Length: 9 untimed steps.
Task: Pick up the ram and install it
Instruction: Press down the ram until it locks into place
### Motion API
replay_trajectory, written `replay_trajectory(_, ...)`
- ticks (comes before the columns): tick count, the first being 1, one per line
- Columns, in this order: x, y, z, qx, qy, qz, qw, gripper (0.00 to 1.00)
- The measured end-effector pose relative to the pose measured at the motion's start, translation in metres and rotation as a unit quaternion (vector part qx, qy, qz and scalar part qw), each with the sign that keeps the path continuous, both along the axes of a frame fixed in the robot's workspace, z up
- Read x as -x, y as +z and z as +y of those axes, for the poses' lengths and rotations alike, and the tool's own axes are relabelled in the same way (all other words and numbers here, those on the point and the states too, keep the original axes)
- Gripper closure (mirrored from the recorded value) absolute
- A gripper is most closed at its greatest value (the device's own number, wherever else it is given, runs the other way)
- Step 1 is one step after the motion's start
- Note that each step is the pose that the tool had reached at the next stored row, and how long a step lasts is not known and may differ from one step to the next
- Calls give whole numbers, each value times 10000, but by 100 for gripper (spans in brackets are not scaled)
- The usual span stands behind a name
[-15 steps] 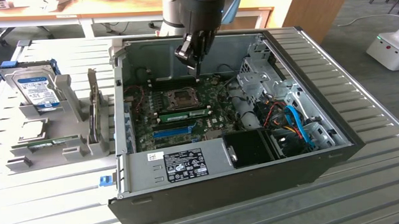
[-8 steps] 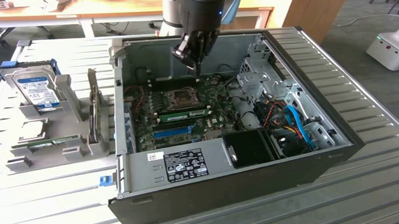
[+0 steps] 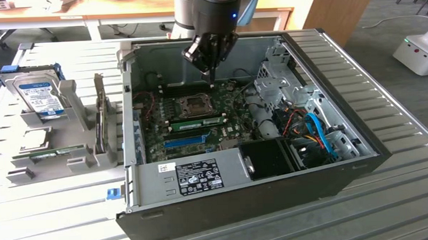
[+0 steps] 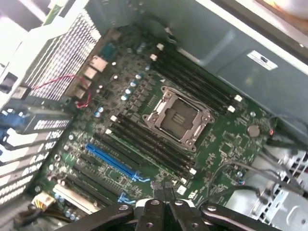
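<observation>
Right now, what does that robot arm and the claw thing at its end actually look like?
The arm is a thick, dark cylinder with a grey-blue cap and a small blue light on its side. Below it the black gripper narrows to two slim dark fingers. In the wrist view the gripper shows black linkage bars joined by shiny round bolts, and ridged fingertips.

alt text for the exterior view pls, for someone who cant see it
A robot arm's shut gripper hangs over the motherboard inside an open computer case on a slatted table; a green ram stick lies seated near the empty CPU socket. At the exterior view's left, a hard drive stands in a grey holder.
</observation>
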State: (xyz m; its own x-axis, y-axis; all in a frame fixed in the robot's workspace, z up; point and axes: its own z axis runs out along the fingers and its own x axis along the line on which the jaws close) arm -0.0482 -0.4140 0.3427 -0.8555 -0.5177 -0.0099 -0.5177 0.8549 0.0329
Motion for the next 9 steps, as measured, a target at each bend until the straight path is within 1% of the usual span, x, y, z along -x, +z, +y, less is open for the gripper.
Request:
replay_trajectory(3, 1, -5, 0, 0, -257, 0, 9997, 89)
replay_trajectory(5, 1, -9, 0, 0, -429, 0, 9991, 89)
replay_trajectory(9, 2, -17, 0, 0, -777, 0, 9970, 89)
